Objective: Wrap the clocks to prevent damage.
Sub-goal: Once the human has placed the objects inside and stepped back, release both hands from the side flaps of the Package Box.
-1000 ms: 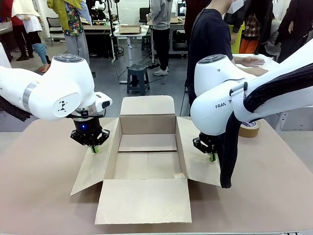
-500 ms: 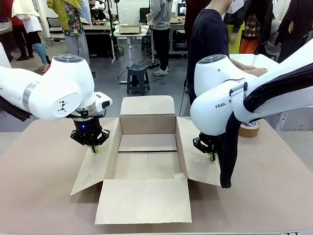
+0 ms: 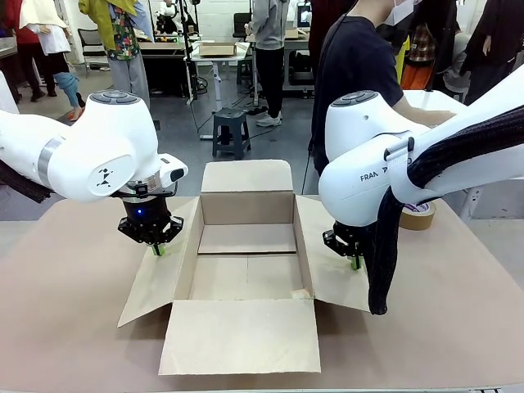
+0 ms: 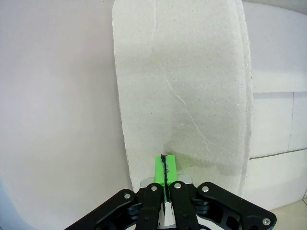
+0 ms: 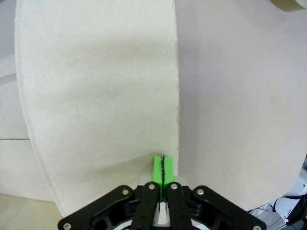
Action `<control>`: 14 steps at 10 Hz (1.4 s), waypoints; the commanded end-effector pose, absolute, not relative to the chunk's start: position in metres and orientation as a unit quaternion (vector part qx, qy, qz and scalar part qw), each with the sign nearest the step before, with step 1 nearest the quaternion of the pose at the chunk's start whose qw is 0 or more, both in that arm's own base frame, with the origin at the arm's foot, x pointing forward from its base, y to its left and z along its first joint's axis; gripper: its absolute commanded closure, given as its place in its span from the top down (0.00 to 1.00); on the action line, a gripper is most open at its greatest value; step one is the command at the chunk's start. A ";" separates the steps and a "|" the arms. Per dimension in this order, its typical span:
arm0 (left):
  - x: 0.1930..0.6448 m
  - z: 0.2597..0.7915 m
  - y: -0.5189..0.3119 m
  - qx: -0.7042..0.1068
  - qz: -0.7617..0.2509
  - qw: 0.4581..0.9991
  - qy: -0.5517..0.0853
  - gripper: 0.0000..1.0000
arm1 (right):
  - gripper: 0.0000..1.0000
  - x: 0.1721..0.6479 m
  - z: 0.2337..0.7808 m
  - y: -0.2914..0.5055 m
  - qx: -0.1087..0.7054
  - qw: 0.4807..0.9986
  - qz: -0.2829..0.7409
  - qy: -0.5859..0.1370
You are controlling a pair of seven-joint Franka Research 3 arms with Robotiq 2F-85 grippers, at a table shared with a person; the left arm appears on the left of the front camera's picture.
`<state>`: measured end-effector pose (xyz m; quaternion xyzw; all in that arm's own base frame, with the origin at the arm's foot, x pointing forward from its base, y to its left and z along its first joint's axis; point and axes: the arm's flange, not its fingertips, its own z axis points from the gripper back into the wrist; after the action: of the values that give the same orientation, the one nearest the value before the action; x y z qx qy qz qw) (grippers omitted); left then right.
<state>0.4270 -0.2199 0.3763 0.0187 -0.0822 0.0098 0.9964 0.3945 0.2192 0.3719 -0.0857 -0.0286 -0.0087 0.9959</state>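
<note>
Both arms point straight down: left gripper (image 3: 159,248) tip on the open box's (image 3: 246,282) left flap (image 3: 155,286), right gripper (image 3: 355,262) on the right flap (image 3: 332,274). Fingers pressed together on both, pinching nothing. Box sits mid-table (image 3: 65,327) between them.

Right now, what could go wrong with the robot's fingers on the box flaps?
The shut right gripper sits near the edge of the right flap; it might slip off, letting the flap pop up. The shut left gripper, if it pushes harder, could crease the left flap or tilt the box.
</note>
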 end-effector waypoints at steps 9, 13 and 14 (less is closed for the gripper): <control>0.425 0.375 -0.222 0.020 0.007 0.996 -0.082 0.01 | 0.01 0.394 0.372 0.218 -0.087 0.996 -0.010 -0.028; 0.425 0.375 -0.222 0.020 0.007 0.996 -0.082 0.01 | 0.01 0.394 0.372 0.218 -0.087 0.996 -0.010 -0.028; 0.425 0.375 -0.222 0.020 0.007 0.996 -0.082 0.01 | 0.01 0.394 0.372 0.218 -0.087 0.996 -0.010 -0.028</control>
<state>0.4270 -0.2199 0.3763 0.0187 -0.0822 0.0098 0.9964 0.3945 0.2192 0.3719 -0.0857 -0.0286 -0.0087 0.9959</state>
